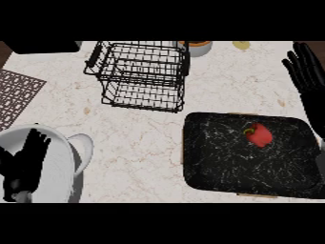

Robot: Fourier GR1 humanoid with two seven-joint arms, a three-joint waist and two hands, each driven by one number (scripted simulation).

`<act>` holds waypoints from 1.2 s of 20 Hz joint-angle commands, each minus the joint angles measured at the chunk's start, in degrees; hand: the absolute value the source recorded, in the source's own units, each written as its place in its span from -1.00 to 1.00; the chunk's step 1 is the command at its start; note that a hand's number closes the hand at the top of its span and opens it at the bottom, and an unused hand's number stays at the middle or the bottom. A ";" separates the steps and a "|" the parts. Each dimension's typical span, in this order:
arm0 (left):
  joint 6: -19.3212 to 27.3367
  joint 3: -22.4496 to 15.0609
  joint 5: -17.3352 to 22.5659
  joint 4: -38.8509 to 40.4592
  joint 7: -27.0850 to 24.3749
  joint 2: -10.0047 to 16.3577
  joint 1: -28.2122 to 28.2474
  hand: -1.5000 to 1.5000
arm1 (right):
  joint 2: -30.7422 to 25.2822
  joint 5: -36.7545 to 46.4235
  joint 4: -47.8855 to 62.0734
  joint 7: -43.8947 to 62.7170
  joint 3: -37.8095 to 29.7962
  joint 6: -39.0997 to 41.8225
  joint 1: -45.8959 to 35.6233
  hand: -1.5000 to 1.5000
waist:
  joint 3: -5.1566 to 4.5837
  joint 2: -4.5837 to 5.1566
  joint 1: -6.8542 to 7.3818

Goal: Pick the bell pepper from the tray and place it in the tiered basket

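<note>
Currently the bell pepper (258,135) sits unheld near the far edge of the tray (221,164); the right hand (318,86) and left hand (20,159) are both released. A glancing reach could roll it away.

Counter (123,128): pale marbled stone with faint brown veins, running across the whole view.

Far centre: black wire basket (151,102), two tiers, upright.
Just behind its right corner: grey cup (198,47), something orange inside.
Far right edge: small yellow item (242,45), partly cut off, kind unclear.
Far left corner: dark block (42,46), partly out of view.
Left edge: brown lattice mat (6,97), lying flat.
Near left: white bowl (59,157).
Near right: black speckled tray (221,162), well apart from the bowl, near the basket.
</note>
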 commanded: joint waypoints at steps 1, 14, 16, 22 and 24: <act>-2.24 -2.84 -2.11 -3.58 -1.72 0.05 -1.32 0.00 | 1.68 -0.54 -1.89 1.16 1.34 1.27 0.18 -1.00 | -0.74 1.72 2.00; -12.61 -13.73 -7.80 -0.19 -10.56 -2.99 -11.37 0.00 | 6.36 1.93 7.89 -22.37 11.25 18.80 4.64 -1.00 | -0.74 1.90 1.38; -13.84 -13.38 -7.77 -2.29 -11.97 -1.38 -7.74 0.00 | 2.27 5.40 4.33 -22.98 10.40 18.70 5.40 -1.00 | -0.75 1.75 1.60; -12.35 -14.41 -8.53 -1.38 -10.94 -3.38 -8.37 0.00 | -16.11 16.28 -1.73 -13.80 5.80 19.13 -0.78 -1.00 | -1.00 1.13 0.04; -13.07 -12.72 -7.33 -2.60 -9.79 -1.84 -8.90 0.00 | -21.95 20.58 -3.89 -10.33 6.80 21.46 -1.33 -1.00 | -1.03 0.96 0.36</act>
